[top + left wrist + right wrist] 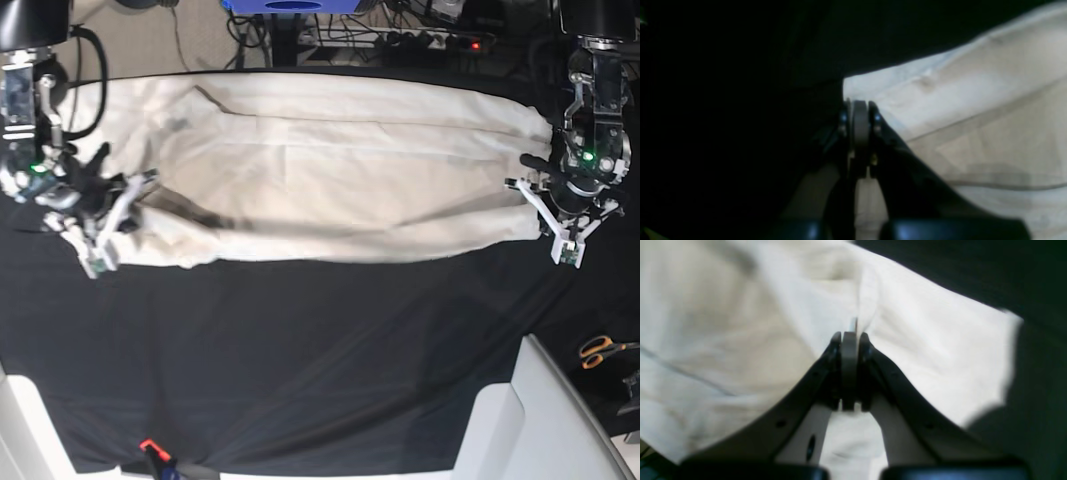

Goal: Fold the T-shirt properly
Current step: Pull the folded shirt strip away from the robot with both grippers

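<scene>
The cream T-shirt [330, 170] lies folded into a long band across the far half of the black table. In the base view my right gripper [135, 190] is at the band's left end and my left gripper [537, 188] is at its right end. In the right wrist view my right gripper [850, 335] is shut with the T-shirt [923, 350] bunched at its tips. In the left wrist view my left gripper [858, 105] is shut at the edge of the T-shirt [973, 110]. The neck label is hidden.
Orange-handled scissors [600, 350] lie at the right edge of the table. A white panel [545, 420] stands at the front right corner. Cables and a power strip [420, 35] run behind the table. A small red object [148, 445] sits at the front left.
</scene>
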